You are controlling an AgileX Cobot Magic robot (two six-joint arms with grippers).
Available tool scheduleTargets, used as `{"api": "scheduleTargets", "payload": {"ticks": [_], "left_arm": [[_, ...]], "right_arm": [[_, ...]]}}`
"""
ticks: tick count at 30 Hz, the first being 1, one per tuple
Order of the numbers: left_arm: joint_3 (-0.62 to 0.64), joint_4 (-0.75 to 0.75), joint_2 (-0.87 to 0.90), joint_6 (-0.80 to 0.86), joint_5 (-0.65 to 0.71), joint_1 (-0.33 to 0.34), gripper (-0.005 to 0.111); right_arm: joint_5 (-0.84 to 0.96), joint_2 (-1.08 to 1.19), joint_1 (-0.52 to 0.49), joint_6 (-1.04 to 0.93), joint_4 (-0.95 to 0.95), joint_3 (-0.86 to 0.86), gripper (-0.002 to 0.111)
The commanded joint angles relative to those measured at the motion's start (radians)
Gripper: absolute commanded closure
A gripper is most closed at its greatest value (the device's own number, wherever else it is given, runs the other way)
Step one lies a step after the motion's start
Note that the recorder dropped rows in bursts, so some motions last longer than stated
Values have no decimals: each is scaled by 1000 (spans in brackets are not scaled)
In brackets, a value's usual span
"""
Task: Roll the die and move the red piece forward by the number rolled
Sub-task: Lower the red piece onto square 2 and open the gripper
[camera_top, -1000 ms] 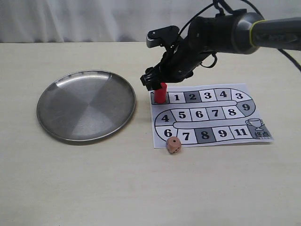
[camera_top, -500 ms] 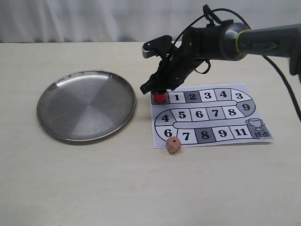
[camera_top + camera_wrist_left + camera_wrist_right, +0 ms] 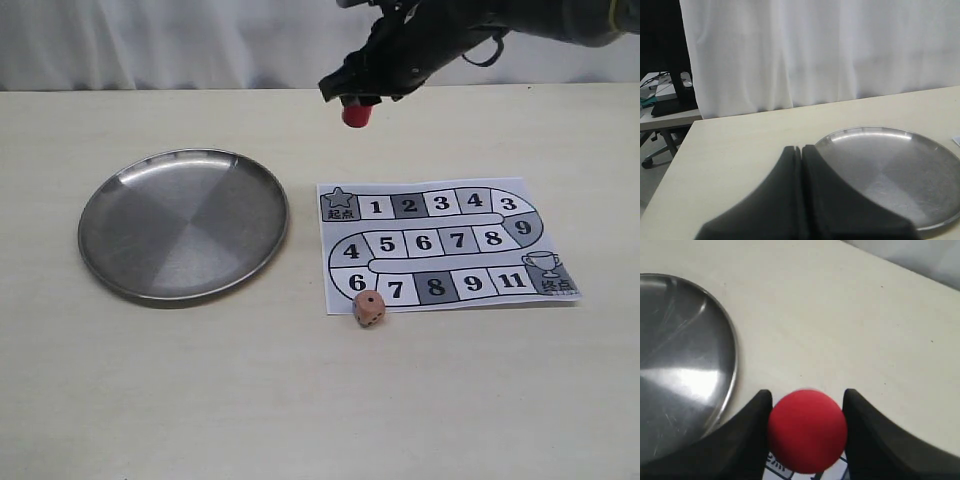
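My right gripper (image 3: 356, 102) is shut on the red piece (image 3: 356, 113), which hangs high above the table, beyond the board's far left corner. In the right wrist view the red piece (image 3: 807, 430) sits squeezed between both black fingers. The tan die (image 3: 369, 309) rests on the table at the near edge of the paper board (image 3: 447, 246), beside squares 6 and 7. The board's start square (image 3: 340, 206) is bare. My left gripper (image 3: 802, 148) is shut and empty, held near the steel plate (image 3: 900, 170); it does not show in the exterior view.
A round steel plate (image 3: 184, 222) lies left of the board, with nothing on it. The numbered track runs from the start square to a trophy square (image 3: 553, 273) at the near right. A white curtain hangs behind the table.
My right gripper closed on the red piece at the start square and lifted it well up off the board. The die and plate have not moved.
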Motion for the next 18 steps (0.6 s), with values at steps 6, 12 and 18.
{"api": "scheduleTargets", "payload": {"ticks": [6, 12, 18], "left_arm": [[2, 0, -3, -1, -10, 3, 107], [2, 0, -3, -1, -10, 3, 107], [2, 0, -3, -1, -10, 3, 107]], "right_arm": [[13, 135, -44, 10, -2, 71, 104], [-3, 216, -45, 10, -2, 96, 104], [7, 214, -45, 10, -2, 96, 104]]}}
